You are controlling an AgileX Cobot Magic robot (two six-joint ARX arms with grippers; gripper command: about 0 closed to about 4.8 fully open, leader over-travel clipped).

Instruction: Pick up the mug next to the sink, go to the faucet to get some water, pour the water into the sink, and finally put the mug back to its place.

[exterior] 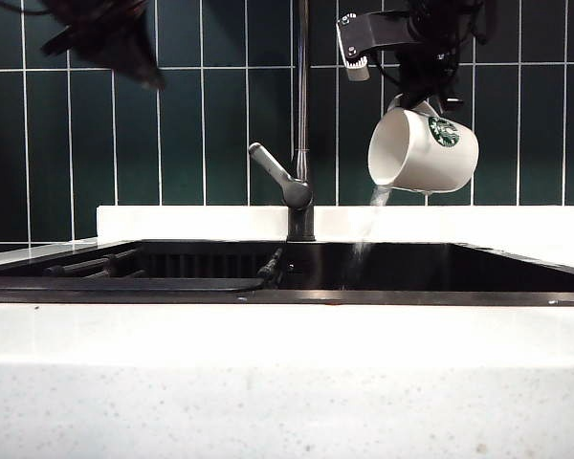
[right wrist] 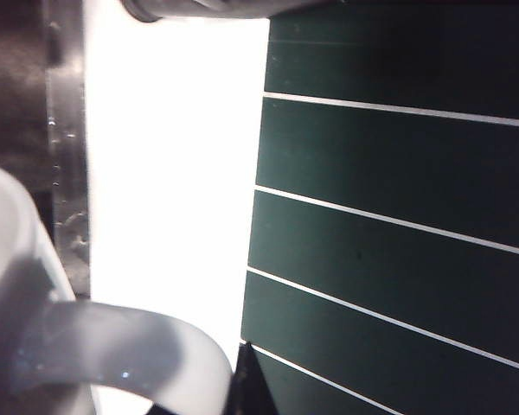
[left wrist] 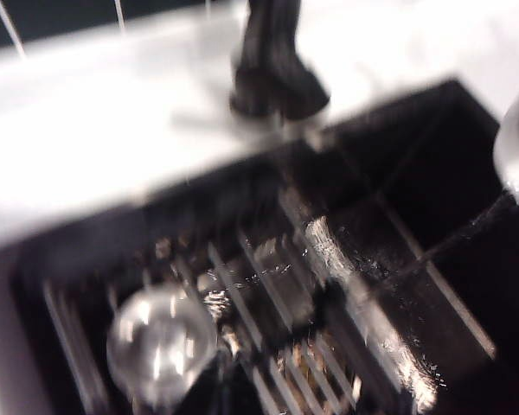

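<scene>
We find the mug (exterior: 423, 150) held high over the right part of the sink (exterior: 430, 271), tipped so its mouth faces down and to the left, the green logo facing us. A thin stream of water (exterior: 368, 229) falls from its lip into the basin. The right claw (exterior: 423, 96) holds the mug from above, clamped at the handle; in the right wrist view the white handle (right wrist: 121, 346) fills the near corner, with the bright counter (right wrist: 173, 173) and the dark green wall tiles (right wrist: 398, 242) beyond.

The faucet (exterior: 302, 115) stands just left of the mug, apart from it, its grey lever (exterior: 271, 165) angled up to the left. Nothing lies between the mug and the basin below.

The left claw (exterior: 110, 38) hangs high at the upper left of the exterior view, blurred, well apart from the faucet and mug; its fingers are together and hold nothing we can see. Its wrist view, also blurred, shows the faucet base (left wrist: 272, 82), a slatted rack (left wrist: 277, 311) in the sink's left part and a rounded clear glass object (left wrist: 160, 341) resting there.
</scene>
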